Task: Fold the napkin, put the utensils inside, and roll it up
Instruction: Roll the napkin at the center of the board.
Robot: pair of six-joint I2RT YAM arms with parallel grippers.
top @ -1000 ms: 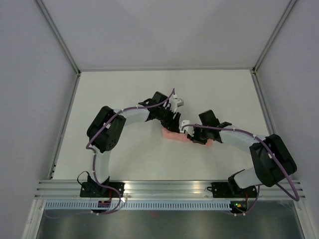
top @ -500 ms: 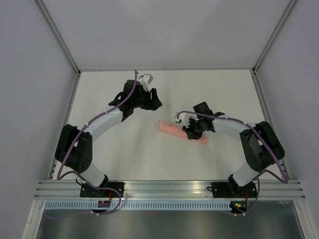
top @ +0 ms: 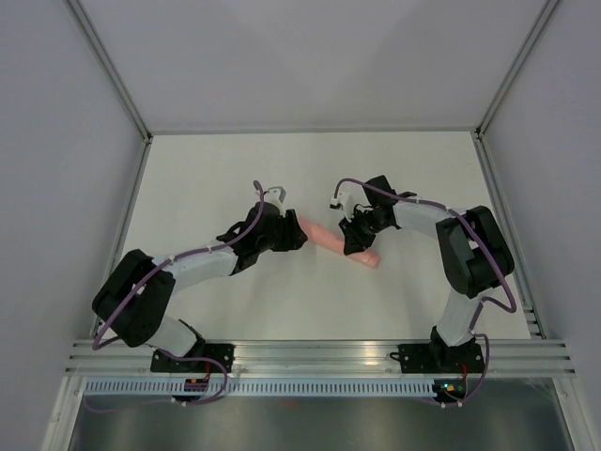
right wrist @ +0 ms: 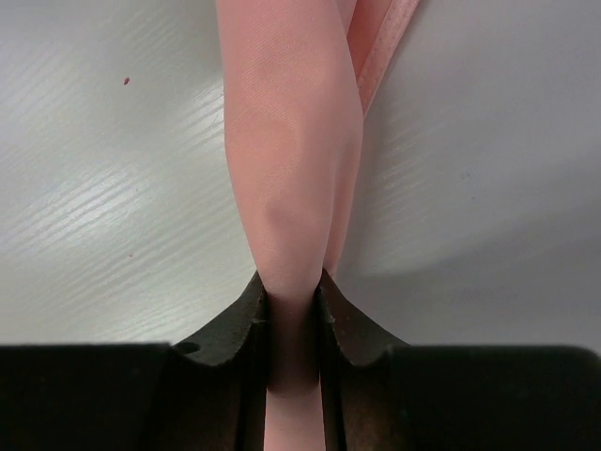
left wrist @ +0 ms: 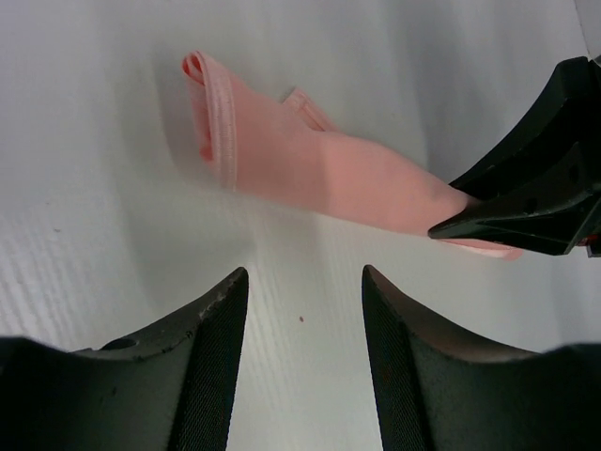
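The napkin lies on the white table as a narrow, flattened roll, between the two arms near the middle of the table. In the overhead view its long axis runs on a slant, from the left arm's tip toward the near right.

The right gripper has its jaws closed tightly on the roll near its near-right end, and in its own camera the cloth runs straight away from the jaws. The left gripper stands moderately open with nothing between the fingers. The roll lies just ahead of it, crosswise to the fingers and not touching them. The free end, which shows folded layers and a stitched hem, is on the left arm's side, so I judge that the left arm is the one placed to take it.

The cloth is salmon pink, smooth, with a slight sheen, and the roll is loose, not tight. No fork shows in any view, and I cannot tell whether it is inside.
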